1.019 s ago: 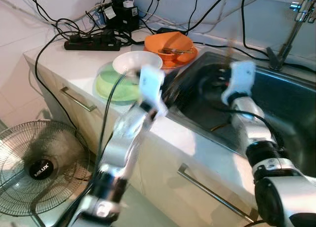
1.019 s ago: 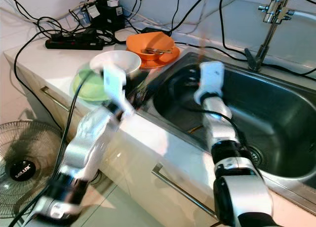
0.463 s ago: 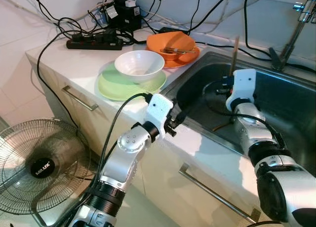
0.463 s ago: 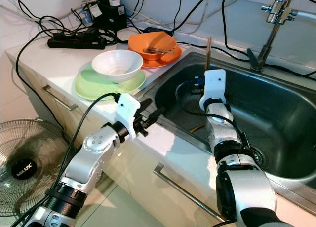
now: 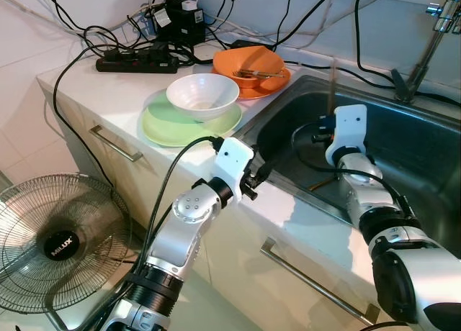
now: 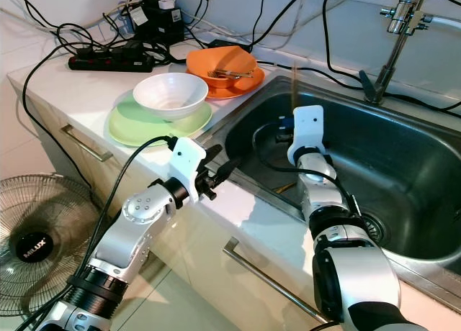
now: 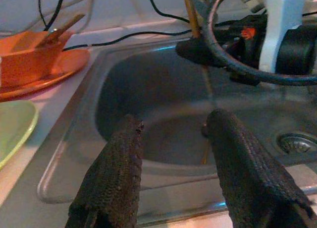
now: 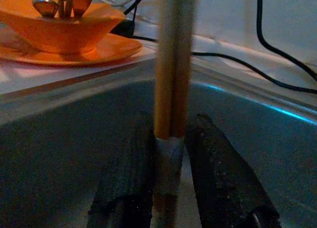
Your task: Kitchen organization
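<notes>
Over the sink point(image 5: 432, 140), I am pinching a pair of chopsticks point(image 8: 171, 79) upright in my right gripper point(image 8: 168, 188), fingers clamped on them; my left gripper point(image 7: 176, 173) is hovering at the sink's near-left rim, fingers spread and empty.

The only readable text is a white brand name on the black hub of the fan point(image 5: 60, 245) standing on the floor beside the cabinet; it looks like "MILUX". The same word shows on the hub in the right eye view. Nothing else carries legible writing.
</notes>
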`<state>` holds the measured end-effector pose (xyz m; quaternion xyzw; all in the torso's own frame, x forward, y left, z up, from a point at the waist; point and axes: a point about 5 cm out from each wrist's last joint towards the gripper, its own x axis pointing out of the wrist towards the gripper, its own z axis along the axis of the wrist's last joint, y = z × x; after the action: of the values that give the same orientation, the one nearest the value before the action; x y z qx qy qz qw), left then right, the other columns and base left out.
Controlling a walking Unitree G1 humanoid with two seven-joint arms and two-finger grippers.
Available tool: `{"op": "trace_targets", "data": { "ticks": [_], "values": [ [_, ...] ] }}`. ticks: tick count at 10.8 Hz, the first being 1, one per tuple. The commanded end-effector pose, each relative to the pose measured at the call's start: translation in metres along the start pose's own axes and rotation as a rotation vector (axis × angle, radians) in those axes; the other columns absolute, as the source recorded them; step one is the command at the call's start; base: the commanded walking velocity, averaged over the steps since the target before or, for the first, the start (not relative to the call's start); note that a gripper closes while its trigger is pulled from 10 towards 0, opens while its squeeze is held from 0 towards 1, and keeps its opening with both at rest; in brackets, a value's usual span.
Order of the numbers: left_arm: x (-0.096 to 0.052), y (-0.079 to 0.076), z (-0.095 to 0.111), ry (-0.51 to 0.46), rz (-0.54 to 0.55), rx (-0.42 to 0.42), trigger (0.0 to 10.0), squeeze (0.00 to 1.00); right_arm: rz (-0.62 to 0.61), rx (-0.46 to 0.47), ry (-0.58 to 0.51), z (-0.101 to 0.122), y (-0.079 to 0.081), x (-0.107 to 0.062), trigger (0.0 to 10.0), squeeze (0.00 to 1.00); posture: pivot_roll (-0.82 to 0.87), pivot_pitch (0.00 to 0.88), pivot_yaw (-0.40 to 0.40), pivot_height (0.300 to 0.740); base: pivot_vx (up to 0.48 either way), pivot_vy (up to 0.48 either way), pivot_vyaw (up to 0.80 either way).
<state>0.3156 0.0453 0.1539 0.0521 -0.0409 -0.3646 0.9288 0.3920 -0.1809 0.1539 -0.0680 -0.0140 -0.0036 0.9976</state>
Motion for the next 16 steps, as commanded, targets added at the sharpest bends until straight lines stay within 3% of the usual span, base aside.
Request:
{"op": "trace_targets", "data": {
  "ticks": [1,5,6,7,10,11,13,14,16],
  "values": [
    [0.001,-0.003,-0.001,0.0,-0.017,0.011,10.0,0.0,0.014,-0.003,-0.03,0.008,0.003,0.003,10.0,1.0,0.14,0.0,0.043,0.74,0.0,0.0,0.0],
    [0.002,-0.007,-0.001,-0.006,-0.025,0.004,10.0,0.0,0.018,-0.004,-0.038,0.009,0.003,0.003,10.0,1.0,0.14,0.0,0.041,0.74,0.0,0.0,0.0],
    [0.002,-0.008,-0.001,-0.008,-0.024,0.003,10.0,0.0,0.021,-0.007,-0.042,0.009,0.004,0.003,10.0,0.62,0.14,0.0,0.04,0.74,0.0,0.0,0.0],
    [0.002,-0.005,0.001,-0.027,-0.005,0.003,10.0,0.0,0.029,-0.008,-0.077,0.016,0.006,0.004,10.0,0.0,0.14,0.0,0.04,0.74,0.0,0.0,0.0],
    [0.003,0.009,0.011,-0.07,0.089,0.052,10.0,0.0,0.101,0.017,-0.324,0.069,0.016,0.006,10.0,0.0,0.12,0.0,0.037,0.74,0.0,0.0,0.0],
    [0.003,0.012,0.013,-0.078,0.102,0.057,10.0,0.0,0.109,0.017,-0.341,0.071,0.018,0.004,10.0,0.0,0.12,0.0,0.037,0.74,0.0,0.0,0.0],
    [0.0,0.029,0.024,-0.112,0.186,0.087,10.0,0.0,0.167,0.028,-0.356,0.063,0.025,-0.012,10.0,0.0,0.12,0.0,0.036,0.74,0.0,0.0,0.0],
    [-0.002,0.047,0.033,-0.141,0.268,0.108,10.0,0.0,0.204,0.015,-0.296,0.041,0.026,-0.023,10.0,0.0,0.12,0.0,0.036,0.74,0.0,0.0,0.0],
    [-0.005,0.07,0.044,-0.173,0.384,0.107,10.0,0.0,0.232,0.018,-0.249,0.03,0.029,-0.033,10.0,0.0,0.12,0.0,0.037,0.74,0.0,0.0,0.0]
  ]
}}
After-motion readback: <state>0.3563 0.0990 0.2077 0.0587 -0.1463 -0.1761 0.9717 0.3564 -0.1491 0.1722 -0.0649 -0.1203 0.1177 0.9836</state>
